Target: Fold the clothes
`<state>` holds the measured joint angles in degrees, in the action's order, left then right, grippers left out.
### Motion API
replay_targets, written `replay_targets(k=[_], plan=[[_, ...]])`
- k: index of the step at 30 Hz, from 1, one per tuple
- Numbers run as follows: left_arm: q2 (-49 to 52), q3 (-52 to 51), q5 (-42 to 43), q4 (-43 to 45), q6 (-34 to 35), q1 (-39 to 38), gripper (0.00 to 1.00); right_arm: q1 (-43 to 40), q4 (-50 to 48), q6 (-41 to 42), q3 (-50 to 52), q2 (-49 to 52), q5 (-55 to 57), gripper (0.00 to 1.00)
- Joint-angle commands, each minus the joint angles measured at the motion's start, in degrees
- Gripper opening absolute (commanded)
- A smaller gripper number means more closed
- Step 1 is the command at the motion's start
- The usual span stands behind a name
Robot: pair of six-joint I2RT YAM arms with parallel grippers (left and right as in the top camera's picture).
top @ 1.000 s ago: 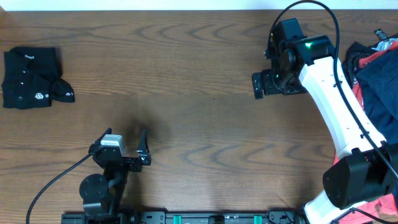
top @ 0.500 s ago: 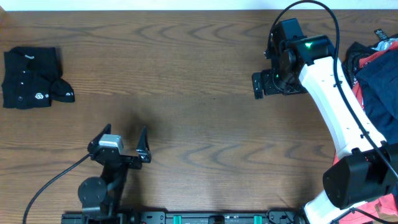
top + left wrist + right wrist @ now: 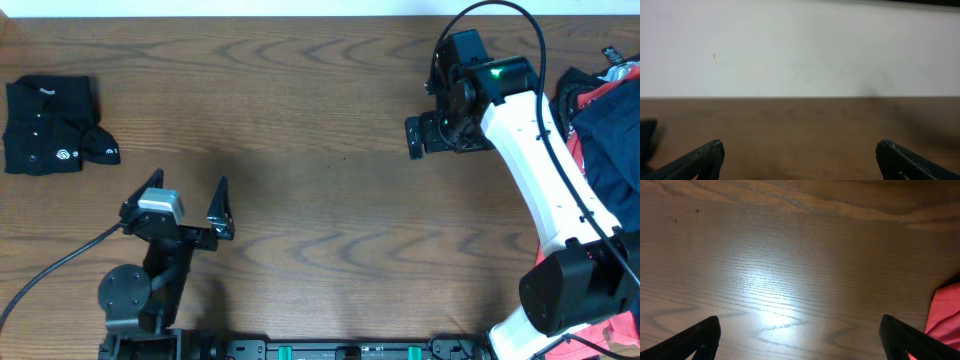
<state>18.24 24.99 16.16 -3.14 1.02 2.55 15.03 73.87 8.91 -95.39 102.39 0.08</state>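
A folded black garment (image 3: 52, 125) lies at the table's far left. A heap of red and dark blue clothes (image 3: 602, 120) sits at the right edge; a red corner of it shows in the right wrist view (image 3: 945, 312). My left gripper (image 3: 180, 205) is open and empty high over the table near the front left; its fingertips show in its wrist view (image 3: 799, 155). My right gripper (image 3: 428, 135) is open and empty above bare wood, left of the heap; its wrist view (image 3: 800, 335) shows only wood between the fingers.
The wooden table (image 3: 320, 200) fills the view. A white wall (image 3: 800, 50) stands beyond its far edge. A black cable (image 3: 50, 275) trails from the left arm at the front left. The right arm's white body (image 3: 540, 170) crosses the right side.
My left gripper has moved left and slightly away from the front edge, still open. The right arm and the clothes have not moved.
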Motion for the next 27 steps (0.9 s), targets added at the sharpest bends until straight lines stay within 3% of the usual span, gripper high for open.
replay_targets(k=[1,11,20,27], plan=[[-1.0,1.5,0.5,-1.4,-3.3,-1.2,0.98,1.1,0.0,0.2,-0.1,-0.1,0.8,0.99],[-17.7,-5.3,-0.3,-12.3,-4.6,-2.4,0.98,1.1,0.0,0.2,-0.1,-0.1,0.8,0.99],[-18.2,-9.2,-1.5,-13.9,-4.4,-3.1,0.98,1.1,0.0,0.2,-0.1,-0.1,0.8,0.99],[-18.2,-16.2,-1.7,-10.1,-3.5,-3.1,0.98,1.1,0.0,0.2,-0.1,-0.1,0.8,0.99]])
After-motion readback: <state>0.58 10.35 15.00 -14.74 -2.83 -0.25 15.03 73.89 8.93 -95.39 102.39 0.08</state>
